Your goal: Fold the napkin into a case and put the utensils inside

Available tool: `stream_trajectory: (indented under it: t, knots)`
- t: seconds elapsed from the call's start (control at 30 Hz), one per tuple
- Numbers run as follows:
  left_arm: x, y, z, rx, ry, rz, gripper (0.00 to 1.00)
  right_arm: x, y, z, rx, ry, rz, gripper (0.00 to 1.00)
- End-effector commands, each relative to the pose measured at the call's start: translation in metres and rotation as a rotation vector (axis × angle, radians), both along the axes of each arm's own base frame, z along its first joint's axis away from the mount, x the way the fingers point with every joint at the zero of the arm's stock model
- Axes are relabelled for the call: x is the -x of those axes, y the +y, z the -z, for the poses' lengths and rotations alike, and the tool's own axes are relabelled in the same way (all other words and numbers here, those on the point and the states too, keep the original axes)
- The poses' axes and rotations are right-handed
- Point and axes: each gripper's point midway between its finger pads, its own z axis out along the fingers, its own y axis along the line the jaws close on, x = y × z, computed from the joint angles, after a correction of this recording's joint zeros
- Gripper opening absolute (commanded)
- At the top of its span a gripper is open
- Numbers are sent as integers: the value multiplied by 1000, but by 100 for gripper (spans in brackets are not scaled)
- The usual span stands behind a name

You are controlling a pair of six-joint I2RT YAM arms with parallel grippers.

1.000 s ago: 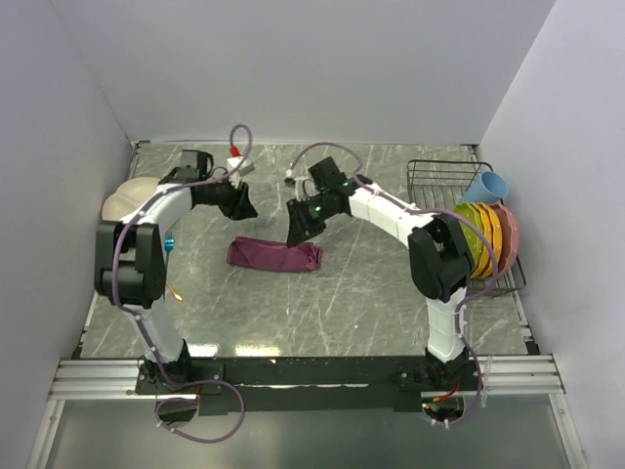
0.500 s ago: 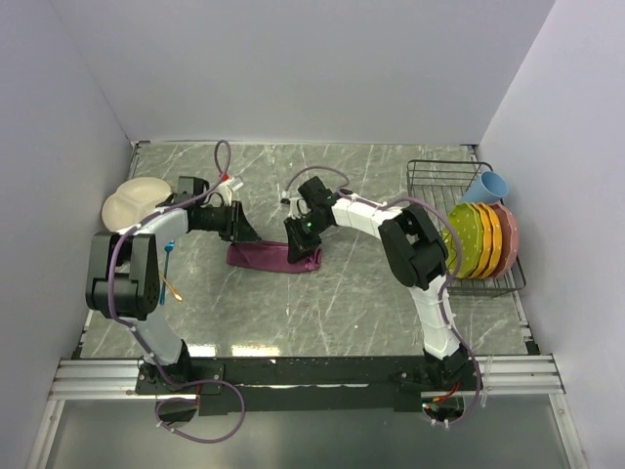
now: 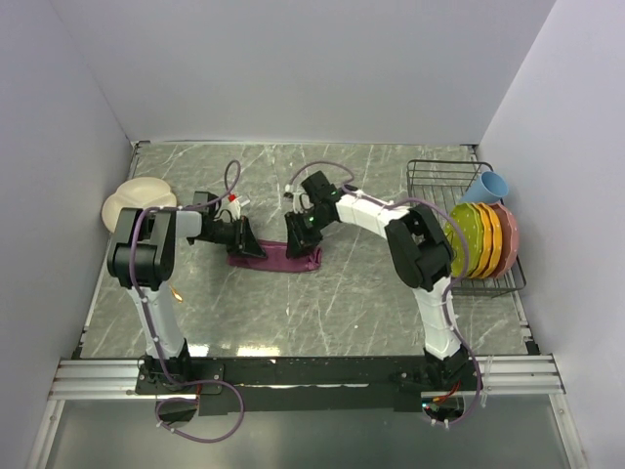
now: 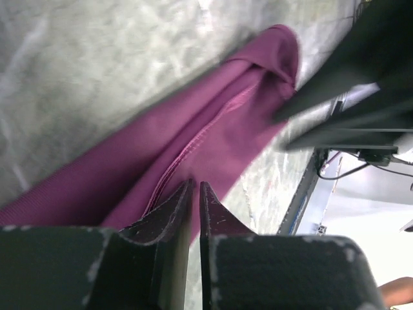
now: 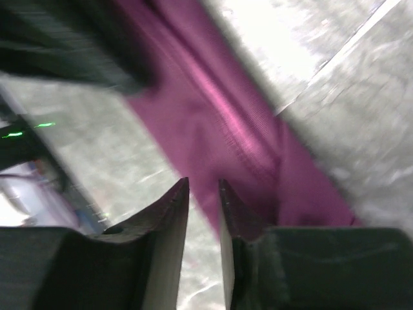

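Hovering low over the table [image 3: 342,293], I have both grippers down on the case [image 3: 278,259], which lies flat as 1 long maroon strip near the middle, running left to right. My left gripper [image 3: 249,246] sits at its left end and my right gripper [image 3: 296,241] at its right end, so the 2 face each other along the cloth.

Left wrist cam: my left fingers [image 4: 171,213] are pressed nearly together, w/ only a thin slit between them. The tips rest right on the cloth [image 4: 213,135] where a stitched hem runs up to them. I can't tell whether a layer is caught in that slit. The far end of the strip curls up a bit, and my other arm's dark fingers stand just past it.

Right wrist cam: my right fingers [image 5: 171,213] stand narrowly apart, a small gap w/ nothing gripped in it, tips at the near edge of the cloth [image 5: 213,110]. A seam crosses the fabric just ahead of them.

A thin gold-orange sliver, the spoon [image 3: 177,291], lies beside my left arm, well apart from the case. The fork I can't make out.

Cream plate [image 3: 132,203] sits far left. A wire rack [image 3: 439,168] at far right holds colored plates [image 3: 483,234] on edge and 1 blue cup [image 3: 490,184].
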Motion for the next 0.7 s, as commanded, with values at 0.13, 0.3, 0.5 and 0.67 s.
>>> stream_trajectory:
  t: [0.13,0.3,0.5,0.67]
  knots:
    - [-12,-3,14,-20,25,-33,13,-28,-34,-84,-215,65,191,41]
    - [-13,-5,16,-30,29,-30,13,-41,-47,-53,-184,124,268,35]
    - [-12,-5,19,-39,43,-34,12,-40,-53,-13,-127,189,284,29]
    - [-12,-4,23,-52,46,-35,12,-30,-53,18,-89,262,291,26]
